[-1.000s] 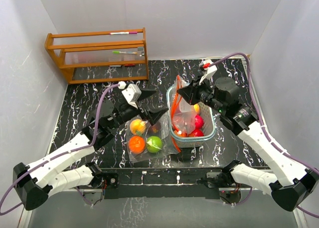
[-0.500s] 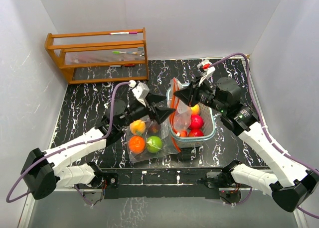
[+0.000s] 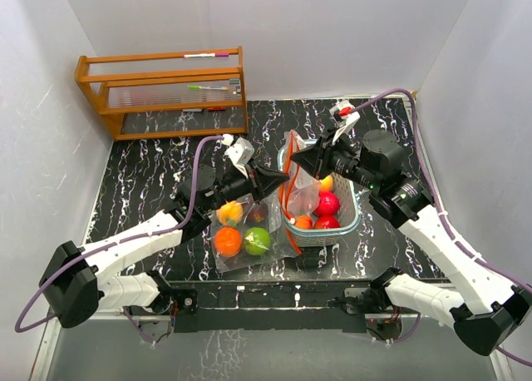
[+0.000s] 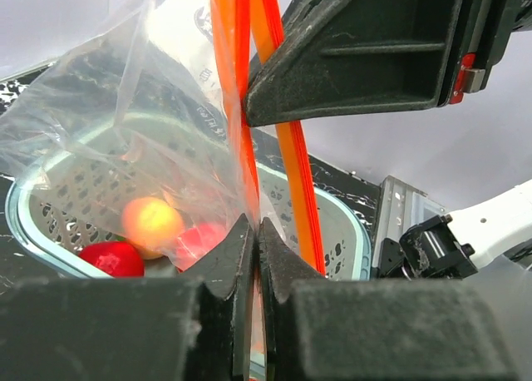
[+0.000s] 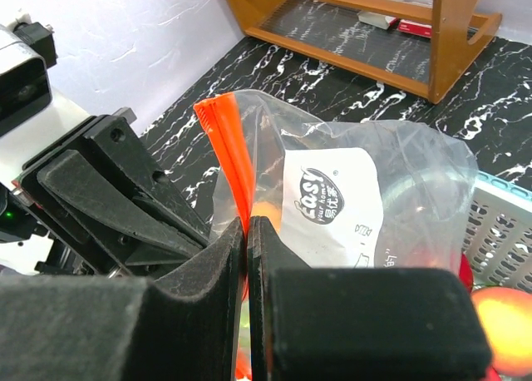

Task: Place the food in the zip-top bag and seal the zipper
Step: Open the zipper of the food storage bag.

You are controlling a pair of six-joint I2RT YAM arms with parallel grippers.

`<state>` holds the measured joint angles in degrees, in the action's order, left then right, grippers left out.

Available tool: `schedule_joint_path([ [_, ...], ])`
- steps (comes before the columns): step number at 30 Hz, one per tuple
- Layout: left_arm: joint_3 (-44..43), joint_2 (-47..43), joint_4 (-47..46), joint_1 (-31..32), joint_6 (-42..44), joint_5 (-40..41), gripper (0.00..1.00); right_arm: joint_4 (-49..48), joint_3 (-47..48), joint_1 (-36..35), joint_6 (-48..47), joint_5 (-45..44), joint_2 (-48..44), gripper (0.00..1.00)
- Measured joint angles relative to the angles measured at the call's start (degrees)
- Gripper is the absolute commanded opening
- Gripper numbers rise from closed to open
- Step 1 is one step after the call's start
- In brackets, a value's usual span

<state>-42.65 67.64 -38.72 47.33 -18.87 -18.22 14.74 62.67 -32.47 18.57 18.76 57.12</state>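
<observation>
A clear zip-top bag [image 3: 304,196] with an orange zipper [image 5: 226,145] hangs upright over the pale-blue basket [image 3: 349,219]. My right gripper [image 3: 296,159] is shut on the zipper's top end [image 5: 248,225]. My left gripper [image 3: 283,180] is shut on the zipper strip lower down, just left of the basket [image 4: 256,228]. The right gripper's finger [image 4: 357,56] sits right above it. Red food [image 3: 329,204] and yellow food [image 4: 152,221] lie in the basket, seen through the bag. An orange fruit [image 3: 228,241], a green fruit [image 3: 257,240] and a yellow-orange fruit [image 3: 230,212] lie on clear plastic on the table.
A wooden rack [image 3: 162,94] with pens stands at the back left against the white wall. The basket's rim [image 4: 33,200] is under the hanging bag. The clear plastic [image 3: 278,231] under the loose fruits reaches the basket's left side.
My left gripper moved right from above the loose fruits to the bag and went from open to shut on the zipper strip. The right gripper kept its hold.
</observation>
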Motion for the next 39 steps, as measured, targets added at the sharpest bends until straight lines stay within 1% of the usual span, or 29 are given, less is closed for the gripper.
schedule_joint_path([
  [5, -0.2, -2.4, 4.0, 0.0, 2.3, 2.4, 0.00, 3.2, 0.1, 0.0, -0.7, -4.3, -1.4, 0.09],
  [12, -2.2, -9.9, 13.7, 0.0, 7.0, 14.5, 0.00, 17.1, 4.1, 0.0, -1.9, -19.7, -2.3, 0.11],
  [17, -5.3, -13.4, 19.2, 0.2, 10.3, 19.8, 0.00, 25.3, 7.8, -0.4, -0.1, -29.1, -3.0, 0.11],
  [20, -6.9, -14.9, 22.3, 0.4, 12.4, 22.2, 0.00, 28.5, 9.9, -0.7, 1.3, -32.2, -3.6, 0.12],
  [21, -7.2, -15.2, 23.1, 0.5, 13.1, 22.7, 0.00, 29.1, 10.5, -0.8, 1.7, -32.5, -3.8, 0.14],
  [22, -7.5, -15.5, 23.9, 0.6, 13.7, 23.3, 0.00, 29.5, 11.0, -0.9, 2.0, -32.5, -3.9, 0.20],
  [24, -7.9, -15.9, 25.2, 0.8, 14.9, 24.5, 0.00, 30.0, 11.5, -1.0, 2.3, -32.1, -4.2, 0.36],
  [27, -8.4, -16.2, 26.8, 0.8, 16.1, 26.5, 0.00, 30.5, 11.6, -0.9, 1.9, -31.1, -4.7, 0.62],
  [28, -8.5, -16.4, 27.2, 0.7, 16.4, 27.2, 0.00, 30.6, 11.6, -0.8, 1.4, -30.6, -4.8, 0.69],
  [29, -8.5, -16.6, 27.4, 0.6, 16.7, 28.0, 0.00, 30.5, 11.6, -0.6, 1.0, -29.9, -4.9, 0.74],
  [31, -8.5, -17.0, 27.6, 0.3, 16.8, 28.7, 0.00, 30.0, 11.5, -0.3, 0.5, -27.7, -5.2, 0.79],
  [36, -8.6, -17.5, 27.7, 0.1, 16.8, 28.8, 0.00, 25.3, 10.6, 0.0, 0.6, -20.5, -5.6, 0.84],
  [39, -10.0, -17.5, 28.5, 0.1, 17.7, 29.6, 0.00, 21.3, 10.0, 0.0, 1.1, -14.9, -5.2, 0.88],
])
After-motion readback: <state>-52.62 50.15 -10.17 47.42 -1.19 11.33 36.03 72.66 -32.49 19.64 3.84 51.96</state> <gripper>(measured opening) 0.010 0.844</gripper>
